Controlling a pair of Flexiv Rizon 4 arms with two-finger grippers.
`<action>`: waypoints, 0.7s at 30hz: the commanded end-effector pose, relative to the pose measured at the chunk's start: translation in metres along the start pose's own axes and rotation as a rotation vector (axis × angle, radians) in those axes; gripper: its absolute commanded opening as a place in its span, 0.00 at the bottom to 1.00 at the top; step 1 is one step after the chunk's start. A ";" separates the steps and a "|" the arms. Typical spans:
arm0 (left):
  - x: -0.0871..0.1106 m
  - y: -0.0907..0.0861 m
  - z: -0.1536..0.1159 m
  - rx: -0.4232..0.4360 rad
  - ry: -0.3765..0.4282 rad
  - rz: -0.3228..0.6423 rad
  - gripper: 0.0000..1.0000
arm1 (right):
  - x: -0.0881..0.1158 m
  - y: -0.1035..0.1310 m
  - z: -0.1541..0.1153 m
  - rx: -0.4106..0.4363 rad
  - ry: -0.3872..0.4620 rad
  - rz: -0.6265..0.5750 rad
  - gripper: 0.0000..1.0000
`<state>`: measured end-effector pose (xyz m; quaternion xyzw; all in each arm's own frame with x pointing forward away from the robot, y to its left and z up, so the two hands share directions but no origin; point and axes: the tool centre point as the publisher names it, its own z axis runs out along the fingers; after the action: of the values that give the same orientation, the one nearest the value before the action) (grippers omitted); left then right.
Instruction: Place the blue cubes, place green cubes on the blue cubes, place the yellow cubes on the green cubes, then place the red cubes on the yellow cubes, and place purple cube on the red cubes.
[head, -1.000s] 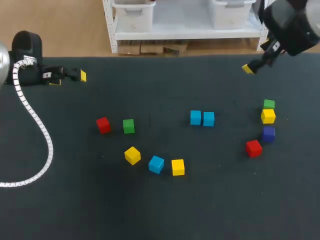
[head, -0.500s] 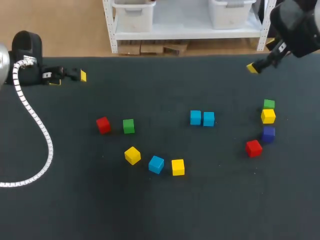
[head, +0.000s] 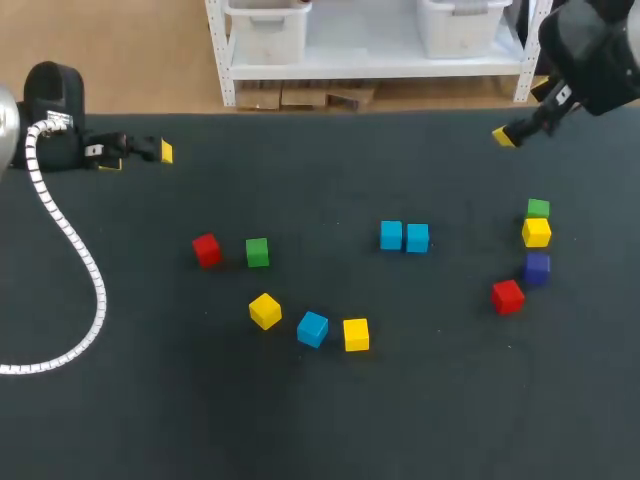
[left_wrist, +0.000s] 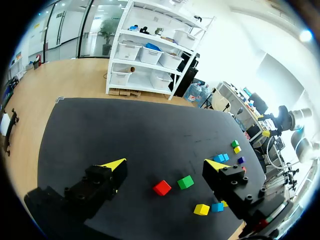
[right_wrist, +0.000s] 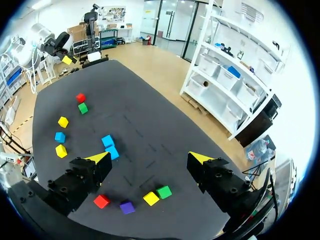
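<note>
Two blue cubes (head: 404, 237) touch side by side at the table's middle; they lie well away from my right gripper's (right_wrist: 149, 158) fingers as the blue pair (right_wrist: 110, 146). A third blue cube (head: 312, 328) lies between two yellow cubes (head: 264, 311) (head: 355, 334). A red cube (head: 206, 249) and a green cube (head: 257, 252) sit to the left. At the right lie a green cube (head: 538, 208), a yellow cube (head: 536, 232), the purple cube (head: 537, 267) and a red cube (head: 507, 296). My left gripper (head: 137, 155) is open at the far left edge, my right gripper (head: 512, 132) open at the far right; both hold nothing.
A white ribbed cable (head: 70, 245) from my left arm loops over the table's left side. The red cube (left_wrist: 161, 188) and green cube (left_wrist: 185, 182) lie well ahead of my left gripper (left_wrist: 165, 165).
My right gripper drew back a little to the right and toward the far edge, then stopped. The left arm and the cubes have not moved.
</note>
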<state>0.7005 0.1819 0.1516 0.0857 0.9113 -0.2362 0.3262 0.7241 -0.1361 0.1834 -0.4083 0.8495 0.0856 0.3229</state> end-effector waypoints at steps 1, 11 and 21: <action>0.001 0.002 0.000 0.011 -0.006 0.002 1.00 | 0.001 0.002 0.000 0.011 -0.001 0.001 1.00; 0.001 0.002 0.000 0.011 -0.006 0.002 1.00 | 0.001 0.002 0.000 0.011 -0.001 0.001 1.00; 0.010 -0.048 0.007 -0.201 0.197 0.341 1.00 | 0.001 0.002 0.000 0.011 -0.001 0.001 1.00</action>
<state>0.6771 0.1546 0.1519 0.1981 0.9069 -0.1850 0.3225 0.7241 -0.1361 0.1833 -0.4083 0.8495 0.0855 0.3230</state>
